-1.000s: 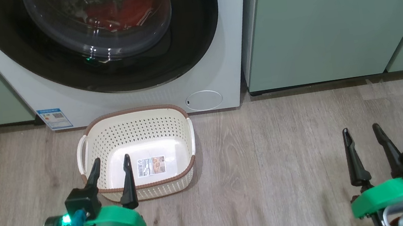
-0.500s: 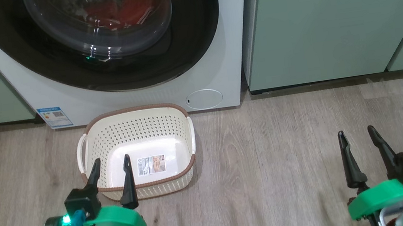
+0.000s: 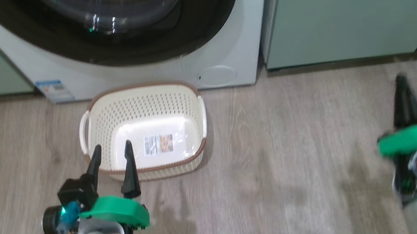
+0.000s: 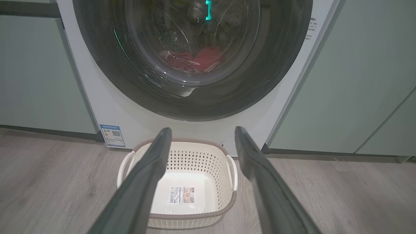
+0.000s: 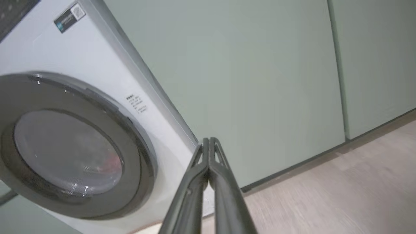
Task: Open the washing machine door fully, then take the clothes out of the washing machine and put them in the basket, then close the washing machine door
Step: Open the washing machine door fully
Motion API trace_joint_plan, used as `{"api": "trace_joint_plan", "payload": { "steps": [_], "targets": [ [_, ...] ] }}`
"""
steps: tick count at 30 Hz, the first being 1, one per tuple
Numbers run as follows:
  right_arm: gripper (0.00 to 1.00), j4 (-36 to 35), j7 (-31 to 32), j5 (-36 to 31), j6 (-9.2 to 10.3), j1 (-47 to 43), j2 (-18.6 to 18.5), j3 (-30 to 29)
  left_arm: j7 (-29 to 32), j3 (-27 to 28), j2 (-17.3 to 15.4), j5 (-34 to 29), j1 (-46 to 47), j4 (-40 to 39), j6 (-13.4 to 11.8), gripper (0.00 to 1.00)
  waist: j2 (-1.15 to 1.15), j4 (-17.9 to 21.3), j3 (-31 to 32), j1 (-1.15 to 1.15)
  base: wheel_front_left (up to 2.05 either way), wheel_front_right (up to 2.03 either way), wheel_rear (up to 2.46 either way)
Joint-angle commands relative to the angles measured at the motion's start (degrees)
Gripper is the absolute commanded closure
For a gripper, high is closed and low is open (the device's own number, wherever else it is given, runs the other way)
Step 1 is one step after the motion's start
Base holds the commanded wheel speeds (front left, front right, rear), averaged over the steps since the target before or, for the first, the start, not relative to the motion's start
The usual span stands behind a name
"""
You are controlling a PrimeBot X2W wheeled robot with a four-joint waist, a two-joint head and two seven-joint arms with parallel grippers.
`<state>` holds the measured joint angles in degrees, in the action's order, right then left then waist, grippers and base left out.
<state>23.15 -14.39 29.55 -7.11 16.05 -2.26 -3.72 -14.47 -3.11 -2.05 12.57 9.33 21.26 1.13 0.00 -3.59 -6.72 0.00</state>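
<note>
1. Hanging low at the left, the left claw holds its two dark tapered fingers wide apart and empty. It is aimed over the basket's near rim, probably so it is ready for the laundry.
2. The basket sits on the wood-grain floor just in front of the washing machine, which likely keeps the drop short. It is cream plastic with perforated walls, a brown rim and white side handles, and holds nothing but a label on its bottom.
3. The washing machine is smooth and white. Its door is a glossy black ring around domed clear glass, lying flush and not yet opened. The clothes show red through the glass, inside the drum.
4. Matt pale green cabinets flank the machine.
5. The right claw, blurred in the head view, has its fingers pressed together on nothing. It points near the machine's right side, perhaps to hook the door open.
</note>
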Motion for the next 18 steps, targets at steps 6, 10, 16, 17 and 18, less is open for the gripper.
{"api": "trace_joint_plan", "payload": {
  "steps": [6,10,16,17,18],
  "targets": [
    [1.0,4.02,-0.61,25.08,-0.37,13.0,-6.43,2.63,-0.52,0.9,-0.83,2.55,4.72,-2.17,0.9,0.0,0.0,-3.84,-6.18,0.0,0.0,0.0,0.0],
    [1.0,4.91,3.63,42.12,-0.37,18.6,-11.37,5.04,-0.52,-0.19,-0.83,3.88,6.19,-2.51,0.88,0.0,0.0,-5.99,-9.2,0.0,0.0,0.0,0.0],
    [1.0,4.87,15.73,57.23,-0.37,26.23,-16.9,5.34,-0.52,-3.07,-0.83,5.86,8.62,-3.53,0.64,0.0,0.0,-8.73,-14.1,0.0,0.0,0.0,0.0],
    [1.0,5.22,17.81,58.82,-0.37,27.59,-17.56,5.11,-0.52,-3.59,-0.83,6.17,9.06,-3.67,0.63,0.0,0.0,-9.15,-14.88,0.0,0.0,0.0,0.0],
    [1.0,5.62,19.84,60.15,-0.37,28.98,-18.17,4.91,-0.52,-4.19,-0.83,6.53,9.48,-3.81,0.64,0.0,0.0,-9.57,-15.7,0.0,0.0,0.0,0.0]
  ]
}}
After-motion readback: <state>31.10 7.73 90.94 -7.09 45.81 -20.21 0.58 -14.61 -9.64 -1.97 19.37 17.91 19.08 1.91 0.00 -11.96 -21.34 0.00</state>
